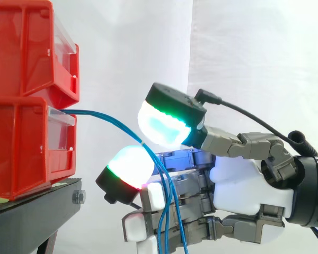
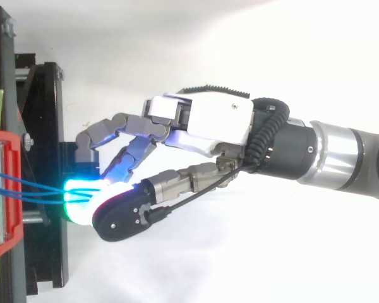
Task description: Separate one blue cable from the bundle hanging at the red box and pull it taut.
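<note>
Thin blue cables [image 1: 108,117] leave the front of the lower red bin [image 1: 21,145] and arc down to the right. They then drop steeply in front of my hand [image 1: 244,185]. Seen from the side, the bundle runs through a narrow gap between the thumb's cyan-green pad [image 1: 164,124] above and a fingertip pad [image 1: 130,166] below. Neither pad clearly presses on it. From above, three cable strands [image 2: 35,188] lead from the bin [image 2: 0,189] to the glowing pads [image 2: 82,199], and the thumb covers them there. The cables are slack.
A second red bin [image 1: 26,47] is stacked on the lower one. Both rest on a black stand [image 1: 32,211] at the left. A white curtain hangs behind. My arm [image 2: 341,151] reaches in from the right.
</note>
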Action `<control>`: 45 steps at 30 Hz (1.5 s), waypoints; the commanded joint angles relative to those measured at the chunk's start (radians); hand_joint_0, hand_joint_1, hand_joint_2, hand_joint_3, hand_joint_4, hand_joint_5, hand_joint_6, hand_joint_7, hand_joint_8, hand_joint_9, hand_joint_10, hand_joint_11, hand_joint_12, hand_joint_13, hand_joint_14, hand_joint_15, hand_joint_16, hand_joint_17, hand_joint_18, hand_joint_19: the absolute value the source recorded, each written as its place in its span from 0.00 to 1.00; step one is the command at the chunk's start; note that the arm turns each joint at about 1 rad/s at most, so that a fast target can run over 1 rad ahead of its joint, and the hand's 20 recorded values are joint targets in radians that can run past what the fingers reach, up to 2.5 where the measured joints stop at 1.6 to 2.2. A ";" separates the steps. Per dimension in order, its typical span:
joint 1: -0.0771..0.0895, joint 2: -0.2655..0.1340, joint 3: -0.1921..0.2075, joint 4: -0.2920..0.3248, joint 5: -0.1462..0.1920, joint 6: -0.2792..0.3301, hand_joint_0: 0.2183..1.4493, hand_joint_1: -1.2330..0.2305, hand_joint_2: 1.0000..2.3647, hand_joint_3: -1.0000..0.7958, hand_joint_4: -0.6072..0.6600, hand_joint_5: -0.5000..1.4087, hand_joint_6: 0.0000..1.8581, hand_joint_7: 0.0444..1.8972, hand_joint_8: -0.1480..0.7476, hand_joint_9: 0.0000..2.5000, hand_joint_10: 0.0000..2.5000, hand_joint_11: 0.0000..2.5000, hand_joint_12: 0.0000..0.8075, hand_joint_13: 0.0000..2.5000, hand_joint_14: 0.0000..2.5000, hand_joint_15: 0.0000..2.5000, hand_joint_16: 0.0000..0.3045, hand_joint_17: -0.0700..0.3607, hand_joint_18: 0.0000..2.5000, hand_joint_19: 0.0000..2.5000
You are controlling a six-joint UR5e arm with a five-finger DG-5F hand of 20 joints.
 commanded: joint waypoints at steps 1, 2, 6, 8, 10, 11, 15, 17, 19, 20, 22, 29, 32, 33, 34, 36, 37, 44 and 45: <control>0.000 0.000 0.000 -0.004 0.000 0.003 0.33 0.40 0.02 0.44 0.62 0.16 0.45 0.63 0.58 0.41 0.01 0.29 0.45 0.39 0.01 0.19 0.12 0.35 0.33 0.15; 0.000 0.000 0.000 -0.004 0.000 0.003 0.34 0.39 0.02 0.45 0.61 0.16 0.45 0.63 0.58 0.40 0.01 0.29 0.45 0.39 0.01 0.19 0.12 0.35 0.33 0.15; 0.000 0.000 0.000 -0.001 -0.002 0.003 0.35 0.36 0.02 0.48 0.57 0.16 0.45 0.62 0.58 0.40 0.01 0.30 0.45 0.39 0.01 0.19 0.12 0.35 0.33 0.15; 0.000 0.000 0.000 -0.001 0.000 0.003 0.35 0.35 0.02 0.48 0.56 0.16 0.46 0.62 0.58 0.40 0.01 0.30 0.46 0.39 0.01 0.19 0.12 0.35 0.33 0.15; 0.000 0.000 0.000 -0.002 0.000 0.003 0.36 0.34 0.02 0.48 0.55 0.16 0.46 0.61 0.58 0.41 0.01 0.31 0.45 0.39 0.01 0.20 0.12 0.35 0.33 0.15; 0.001 0.000 0.001 -0.004 0.000 0.003 0.36 0.34 0.02 0.48 0.55 0.16 0.46 0.61 0.57 0.41 0.01 0.31 0.45 0.39 0.01 0.20 0.12 0.35 0.33 0.15; -0.002 0.000 0.000 -0.004 -0.002 0.005 0.36 0.34 0.02 0.47 0.54 0.16 0.46 0.61 0.57 0.42 0.01 0.36 0.45 0.40 0.01 0.23 0.12 0.35 0.33 0.15; -0.003 0.000 0.001 -0.006 -0.003 0.005 0.37 0.34 0.02 0.46 0.55 0.16 0.46 0.61 0.57 0.43 0.01 0.37 0.45 0.41 0.01 0.23 0.12 0.35 0.33 0.15; -0.006 0.001 0.001 -0.006 -0.005 0.006 0.37 0.34 0.02 0.46 0.54 0.16 0.46 0.61 0.57 0.45 0.01 0.45 0.45 0.43 0.01 0.28 0.12 0.35 0.35 0.18; -0.011 0.001 0.000 -0.006 -0.006 0.009 0.37 0.34 0.02 0.46 0.55 0.16 0.46 0.61 0.57 0.45 0.01 0.46 0.45 0.44 0.01 0.29 0.12 0.35 0.35 0.19; -0.014 0.001 0.006 -0.001 -0.008 0.017 0.37 0.34 0.02 0.45 0.55 0.16 0.45 0.61 0.55 0.45 0.01 0.49 0.45 0.46 0.01 0.33 0.12 0.35 0.36 0.20; -0.025 0.003 0.046 -0.056 -0.028 0.023 0.37 0.35 0.02 0.44 0.55 0.16 0.45 0.60 0.55 0.44 0.01 0.50 0.45 0.49 0.01 0.46 0.12 0.36 0.36 0.20; -0.025 0.003 0.047 -0.075 -0.028 0.028 0.37 0.35 0.02 0.44 0.55 0.15 0.45 0.60 0.54 0.44 0.01 0.51 0.43 0.51 0.01 0.52 0.12 0.36 0.36 0.20; -0.025 0.005 0.049 -0.078 -0.028 0.028 0.37 0.35 0.02 0.44 0.55 0.15 0.45 0.60 0.54 0.45 0.01 0.52 0.42 0.52 0.01 0.56 0.12 0.36 0.36 0.20; -0.025 0.011 0.049 -0.082 -0.028 0.026 0.38 0.35 0.02 0.44 0.55 0.15 0.45 0.60 0.54 0.45 0.01 0.53 0.42 0.52 0.01 0.57 0.12 0.36 0.36 0.21; -0.025 0.020 0.049 -0.091 -0.028 0.022 0.38 0.35 0.02 0.44 0.55 0.15 0.45 0.59 0.53 0.46 0.01 0.57 0.41 0.54 0.00 0.64 0.13 0.37 0.37 0.22; -0.025 0.021 0.047 -0.096 -0.026 0.022 0.38 0.35 0.02 0.44 0.55 0.15 0.45 0.59 0.53 0.46 0.01 0.57 0.41 0.55 0.00 0.64 0.13 0.36 0.37 0.22; -0.025 0.041 0.049 -0.137 -0.023 0.013 0.39 0.33 0.02 0.42 0.55 0.15 0.45 0.57 0.53 0.45 0.01 0.58 0.42 0.56 0.00 0.72 0.13 0.37 0.37 0.22; -0.025 0.041 0.047 -0.139 -0.023 0.011 0.40 0.32 0.02 0.41 0.55 0.15 0.45 0.56 0.52 0.44 0.00 0.58 0.44 0.55 0.00 0.72 0.13 0.37 0.37 0.22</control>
